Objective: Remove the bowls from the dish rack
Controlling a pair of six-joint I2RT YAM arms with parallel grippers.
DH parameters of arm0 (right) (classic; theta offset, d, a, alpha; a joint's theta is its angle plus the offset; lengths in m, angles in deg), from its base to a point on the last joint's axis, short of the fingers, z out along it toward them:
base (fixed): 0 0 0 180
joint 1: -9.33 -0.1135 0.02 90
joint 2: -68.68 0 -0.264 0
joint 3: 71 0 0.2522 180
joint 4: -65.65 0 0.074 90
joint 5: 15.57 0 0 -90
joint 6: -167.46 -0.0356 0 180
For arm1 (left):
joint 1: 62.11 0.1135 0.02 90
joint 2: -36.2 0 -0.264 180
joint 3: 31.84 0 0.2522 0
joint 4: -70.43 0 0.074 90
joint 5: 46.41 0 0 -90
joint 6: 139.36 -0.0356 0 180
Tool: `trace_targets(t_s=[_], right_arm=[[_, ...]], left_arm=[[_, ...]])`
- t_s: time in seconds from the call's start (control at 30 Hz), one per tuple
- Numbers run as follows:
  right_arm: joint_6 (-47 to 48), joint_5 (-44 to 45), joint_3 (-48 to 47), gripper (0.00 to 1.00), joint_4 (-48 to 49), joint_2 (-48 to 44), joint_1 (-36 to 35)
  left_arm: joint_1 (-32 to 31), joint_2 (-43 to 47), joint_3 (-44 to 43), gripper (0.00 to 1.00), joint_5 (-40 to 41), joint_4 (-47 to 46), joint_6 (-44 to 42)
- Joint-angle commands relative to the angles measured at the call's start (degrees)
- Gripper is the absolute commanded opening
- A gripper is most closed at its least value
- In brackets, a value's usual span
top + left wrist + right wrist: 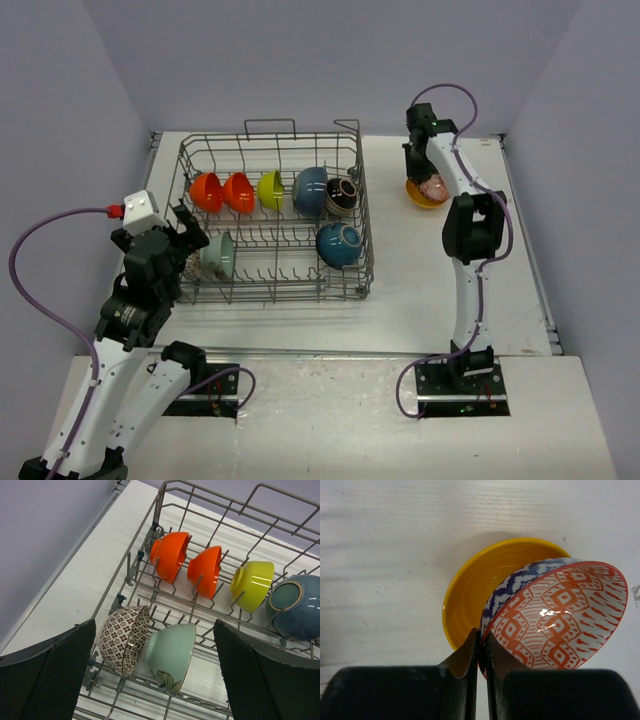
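The grey wire dish rack [366, 215] holds two orange-red bowls [205, 191] [238, 192], a lime one [271, 189], a dark blue one [309, 190], a black one [342, 195] and another blue one [338, 245]. At its front left stand a pale green bowl [172, 652] and a brown-patterned bowl [122, 637], on edge. My left gripper [155, 630] hangs open well above these two, touching neither. Right of the rack, my right gripper [481, 635] is shut on the rim of an orange-and-blue patterned bowl [560, 620], tilted over a yellow bowl [470, 590] on the table.
The white table [420, 280] runs on to the right of the rack, where my right arm [470, 240] stands. Walls close in the back and both sides. The rack's wire handle loop [270, 124] rises at its far edge.
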Motion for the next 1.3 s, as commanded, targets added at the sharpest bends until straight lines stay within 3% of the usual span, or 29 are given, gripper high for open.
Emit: trace_targets(t_s=[0.0, 0.17, 0.23, 0.27, 0.43, 0.57, 0.7, 0.87, 1.0, 1.2, 1.27], right_arm=[[1.7, 0.0, -0.9, 0.00, 0.6, -1.8, -0.6], [1.8, 1.9, -0.3, 0.00, 0.7, -1.1, -1.5], [1.7, 2.6, -0.2, 0.06, 0.8, -0.9, -1.7], [1.7, 2.8, -0.1, 0.13, 0.8, -0.9, -1.8], [1.7, 4.0, -0.4, 0.18, 0.3, 0.0, -2.5], [1.3, 5.2, -0.9, 0.32, -0.6, -0.1, -3.1], [-0.2, 4.6, -0.6, 0.35, -1.6, -3.2, -4.0], [-2.5, 2.0, 1.1, 0.34, -1.7, -10.3, -4.2], [-5.9, -2.9, 8.0, 0.33, 3.1, -24.5, -5.1], [-13.2, -11.9, 26.6, 0.38, 21.2, -46.8, -14.4], [-16.6, -19.7, 33.9, 0.41, 29.8, -53.6, -16.8]], left_arm=[[-0.3, -0.1, 0.1, 1.00, 0.1, -1.8, 0.0], [-0.4, 0.2, 0.1, 1.00, 0.2, -1.5, 0.1], [-0.4, 0.4, 0.1, 1.00, 0.4, -1.4, 0.1], [-0.4, 0.5, 0.1, 1.00, 0.4, -1.4, 0.1], [-0.6, 0.6, 0.0, 1.00, 0.3, -1.5, 0.1], [-0.7, 0.9, 0.0, 1.00, 0.5, -1.2, 0.1], [-0.8, 0.7, 0.1, 1.00, 0.4, -1.3, 0.1], [-0.8, 0.7, 0.0, 1.00, 0.5, -1.3, 0.1], [-0.8, 0.4, -0.3, 1.00, 1.6, -0.9, 0.4], [-0.4, -1.0, -1.3, 1.00, 3.8, 0.3, 1.4], [-0.3, -1.0, -1.6, 1.00, 4.2, 0.7, 1.8]])
